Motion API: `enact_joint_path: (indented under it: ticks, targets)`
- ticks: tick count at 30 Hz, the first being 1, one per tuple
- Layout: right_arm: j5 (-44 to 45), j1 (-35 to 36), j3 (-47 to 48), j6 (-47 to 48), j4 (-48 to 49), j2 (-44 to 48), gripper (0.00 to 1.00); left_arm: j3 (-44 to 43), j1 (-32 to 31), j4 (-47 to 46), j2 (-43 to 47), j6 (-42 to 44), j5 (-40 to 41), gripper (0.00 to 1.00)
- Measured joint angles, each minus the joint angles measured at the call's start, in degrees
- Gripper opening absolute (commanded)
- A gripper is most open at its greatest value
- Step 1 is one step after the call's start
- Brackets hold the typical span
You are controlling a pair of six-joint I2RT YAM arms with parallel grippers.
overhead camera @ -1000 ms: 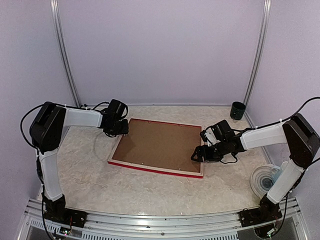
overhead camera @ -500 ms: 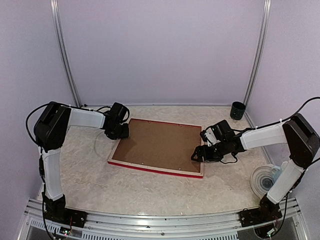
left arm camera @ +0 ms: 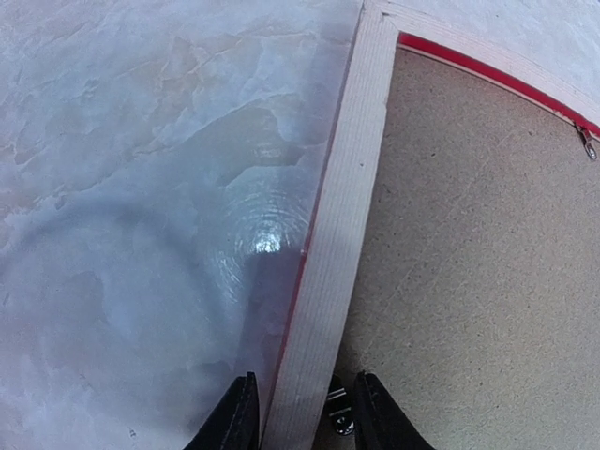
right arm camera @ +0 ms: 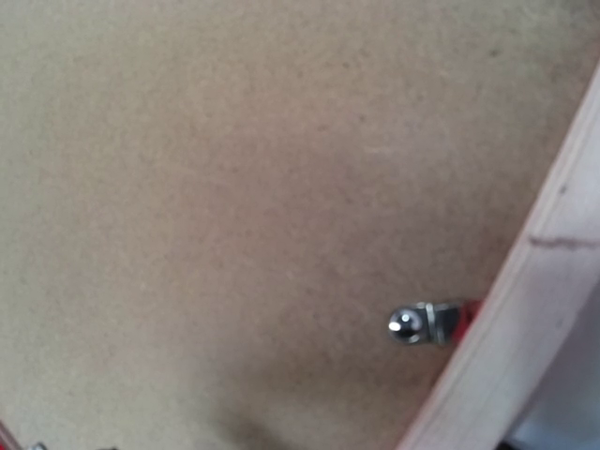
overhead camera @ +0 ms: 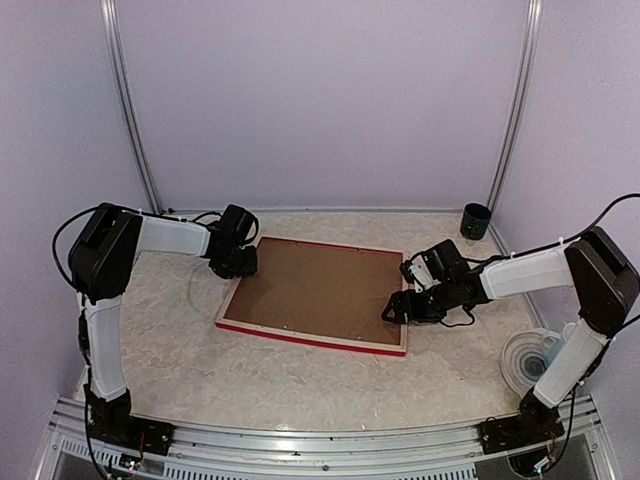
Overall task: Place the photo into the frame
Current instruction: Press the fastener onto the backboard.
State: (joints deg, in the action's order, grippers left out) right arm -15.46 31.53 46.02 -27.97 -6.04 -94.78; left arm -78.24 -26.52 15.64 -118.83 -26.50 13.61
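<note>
Over the last 1 s the left gripper (left arm camera: pixel 306 379) has come down onto the left rail of the frame (overhead camera: pixel 300 338). The frame lies face down on the table (overhead camera: pixel 200 370) with the brown backing panel (overhead camera: pixel 320 288) seated in it, and the 2 fingers now straddle the left rail, narrowed but not pinching. The right gripper (overhead camera: pixel 397 308) is unmoved at the right rail over a metal clip (right arm camera: pixel 422 322), jaws wide, holding nothing. The photo is not in view, possibly under the panel; judged: both arms are set to work the clips.
</note>
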Motion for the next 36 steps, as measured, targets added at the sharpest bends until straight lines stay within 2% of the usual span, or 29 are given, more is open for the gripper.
enact_joint_path:
  ticks: [29, 32, 36]
  targets:
    - [0.0, 0.0, 0.2, 0.0, 0.1, -0.3, 0.83, 0.0, 0.3, -0.5, 0.0, 0.3, 0.5, 0.23]
    - [0.0, 0.0, 0.2, 0.0, 0.2, -0.3, 0.83, 0.0, 0.3, -0.5, 0.0, 0.3, 0.7, 0.24]
    - [0.0, 0.0, 0.2, 0.0, 0.3, -0.3, 0.83, 0.0, 0.3, -0.5, 0.0, 0.2, 0.7, 0.36]
